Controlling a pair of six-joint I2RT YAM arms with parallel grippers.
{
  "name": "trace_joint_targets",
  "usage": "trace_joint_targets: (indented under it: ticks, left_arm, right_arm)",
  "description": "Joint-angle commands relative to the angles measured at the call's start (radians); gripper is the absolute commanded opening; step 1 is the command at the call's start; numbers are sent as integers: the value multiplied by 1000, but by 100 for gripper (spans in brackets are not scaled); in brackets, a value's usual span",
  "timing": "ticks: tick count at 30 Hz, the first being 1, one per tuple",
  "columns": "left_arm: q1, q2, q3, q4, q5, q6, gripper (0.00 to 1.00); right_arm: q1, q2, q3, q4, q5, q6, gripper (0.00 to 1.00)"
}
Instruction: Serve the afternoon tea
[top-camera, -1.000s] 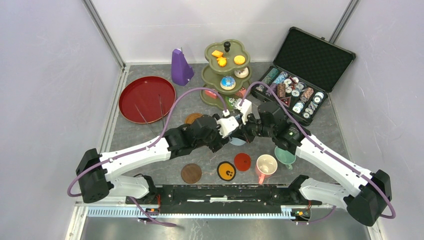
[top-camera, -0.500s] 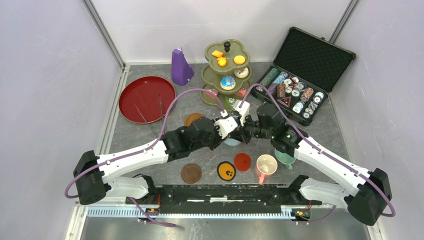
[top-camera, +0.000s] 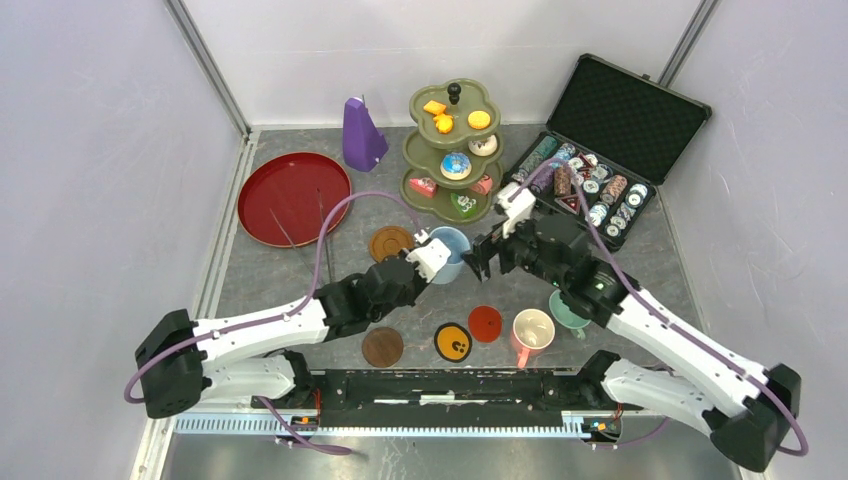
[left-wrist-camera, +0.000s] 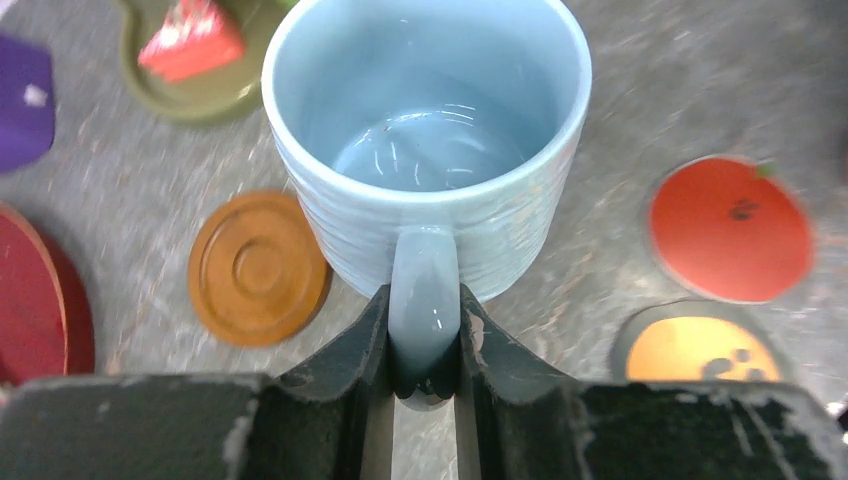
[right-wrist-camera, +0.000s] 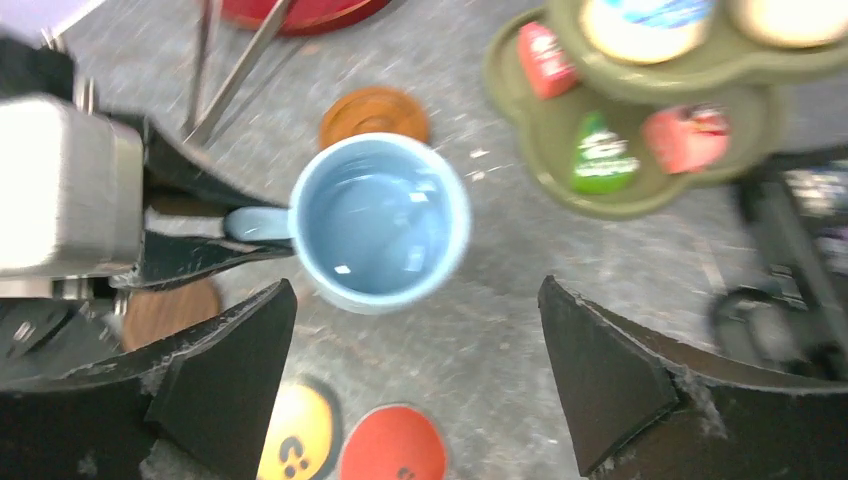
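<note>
A light blue mug (top-camera: 453, 250) stands upright and empty at mid-table. My left gripper (top-camera: 432, 264) is shut on its handle (left-wrist-camera: 424, 300), a black finger on each side. My right gripper (top-camera: 481, 256) stands wide open just right of the mug and holds nothing; in its wrist view the mug (right-wrist-camera: 380, 220) lies ahead of its spread fingers. The olive three-tier stand (top-camera: 420, 150) behind carries small cakes (top-camera: 456, 165). Whether the mug rests on the table I cannot tell.
Coasters lie around: ridged brown (top-camera: 390, 241), dark brown (top-camera: 382, 346), orange-and-black (top-camera: 453, 341), red (top-camera: 485, 323). A pink mug (top-camera: 532, 330) and a teal mug (top-camera: 572, 318) sit near the right arm. A red tray (top-camera: 293, 197), a purple pyramid (top-camera: 362, 133) and an open chip case (top-camera: 600, 160) line the back.
My left gripper closed on the mug's handle. My right gripper opened, let the mug go and drew up and away. The left arm pulled back slightly, and the mug now shows.
</note>
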Motion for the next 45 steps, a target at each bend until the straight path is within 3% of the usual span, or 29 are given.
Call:
trace_joint_targets:
  ticks: [1, 5, 18, 34, 45]
  left_arm:
    - [9, -49, -75, 292, -297, -134, 2]
    - [69, -30, -134, 414, -439, -202, 2]
    - [266, 129, -292, 878, -435, -255, 2]
    - [272, 294, -360, 1033, -341, -266, 2]
    - [270, 320, -385, 1059, -332, -267, 2]
  right_arm:
    - [0, -125, 54, 12, 351, 64, 98]
    - [-2, -177, 36, -15, 418, 42, 98]
    - [-2, -260, -39, -80, 447, 45, 98]
    - [-2, -252, -69, -69, 424, 58, 98]
    - [-3, -241, -86, -59, 417, 64, 98]
